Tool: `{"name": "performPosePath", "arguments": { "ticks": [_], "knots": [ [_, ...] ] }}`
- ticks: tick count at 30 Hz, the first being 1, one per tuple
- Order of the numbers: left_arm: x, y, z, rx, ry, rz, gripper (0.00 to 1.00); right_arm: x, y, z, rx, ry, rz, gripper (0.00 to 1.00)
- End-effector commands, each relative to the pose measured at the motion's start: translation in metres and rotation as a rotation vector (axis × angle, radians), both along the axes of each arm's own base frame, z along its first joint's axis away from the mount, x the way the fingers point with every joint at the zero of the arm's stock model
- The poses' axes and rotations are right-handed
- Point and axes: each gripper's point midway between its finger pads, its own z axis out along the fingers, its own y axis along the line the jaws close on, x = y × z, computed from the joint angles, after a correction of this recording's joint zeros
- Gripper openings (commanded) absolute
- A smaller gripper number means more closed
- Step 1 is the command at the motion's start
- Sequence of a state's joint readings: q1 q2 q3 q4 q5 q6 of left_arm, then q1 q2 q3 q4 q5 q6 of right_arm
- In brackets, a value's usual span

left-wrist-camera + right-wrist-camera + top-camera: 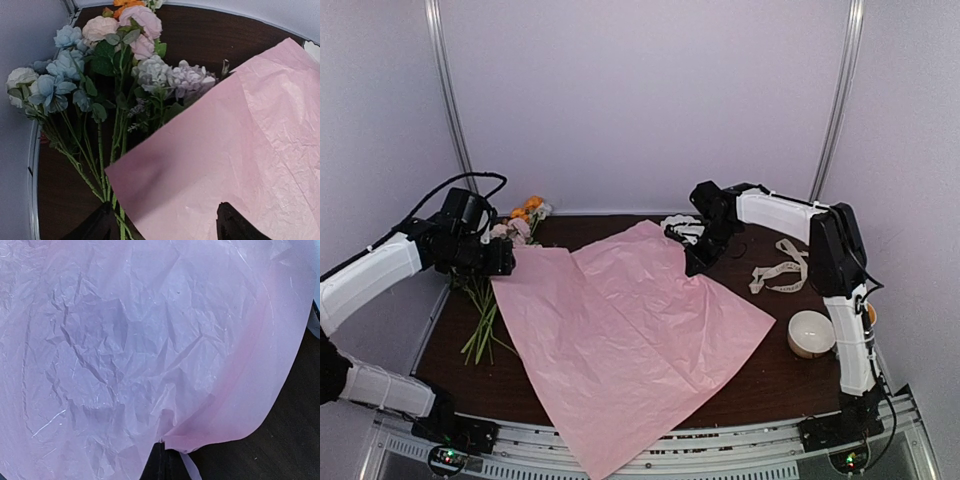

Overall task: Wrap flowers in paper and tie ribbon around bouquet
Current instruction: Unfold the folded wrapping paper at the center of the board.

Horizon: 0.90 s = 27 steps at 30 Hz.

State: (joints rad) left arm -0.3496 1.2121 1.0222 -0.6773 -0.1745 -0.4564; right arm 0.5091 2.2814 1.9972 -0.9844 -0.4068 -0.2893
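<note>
The pale pink paper (pixel 630 330) lies spread over the middle of the dark table. The flowers (pixel 115 65) lie at its left edge, blooms toward the back and green stems (pixel 480 320) toward the front. My left gripper (pixel 508 258) hovers open over the paper's left corner (pixel 165 190). One of its black fingertips (pixel 95 227) is over the stems and the other is over the paper. My right gripper (pixel 167 447) is shut on the paper's far right edge (pixel 698 262), lifting it slightly. The cream ribbon (pixel 780 270) lies loose on the table to the right.
A round white bowl (pixel 812 333) stands near the right arm's base. A white fluted dish (pixel 680 228) sits behind the right gripper. The paper's front corner hangs over the table's near edge (pixel 610 455). White walls close in the back and both sides.
</note>
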Motion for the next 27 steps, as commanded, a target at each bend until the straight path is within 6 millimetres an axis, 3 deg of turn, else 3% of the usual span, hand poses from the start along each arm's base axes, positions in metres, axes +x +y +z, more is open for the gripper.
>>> {"name": "performPosePath", "arguments": {
  "ticks": [1,5,7,10,14,19,27],
  "knots": [
    [0.016,0.036,-0.002,-0.025,-0.049,0.153,0.68,0.022,-0.020,0.026,-0.110,-0.149,-0.038,0.00],
    [0.018,0.075,-0.017,-0.069,-0.055,0.308,0.61,0.026,-0.010,0.051,-0.037,-0.197,-0.053,0.19],
    [0.018,0.088,-0.025,-0.091,-0.049,0.357,0.61,0.028,-0.008,0.062,-0.002,-0.222,-0.076,0.30],
    [0.023,0.098,-0.037,-0.100,-0.017,0.390,0.66,0.026,-0.007,0.079,0.046,-0.251,-0.106,0.38],
    [0.022,0.102,-0.070,-0.137,0.085,0.413,0.66,0.016,-0.007,0.104,0.113,-0.278,-0.145,0.40],
    [0.014,0.113,-0.092,-0.129,0.110,0.498,0.47,-0.012,-0.004,0.128,0.251,-0.280,-0.141,0.40],
    [0.026,0.111,-0.112,-0.103,0.160,0.459,0.34,-0.041,-0.003,0.123,0.317,-0.203,-0.133,0.39]
  ]
}}
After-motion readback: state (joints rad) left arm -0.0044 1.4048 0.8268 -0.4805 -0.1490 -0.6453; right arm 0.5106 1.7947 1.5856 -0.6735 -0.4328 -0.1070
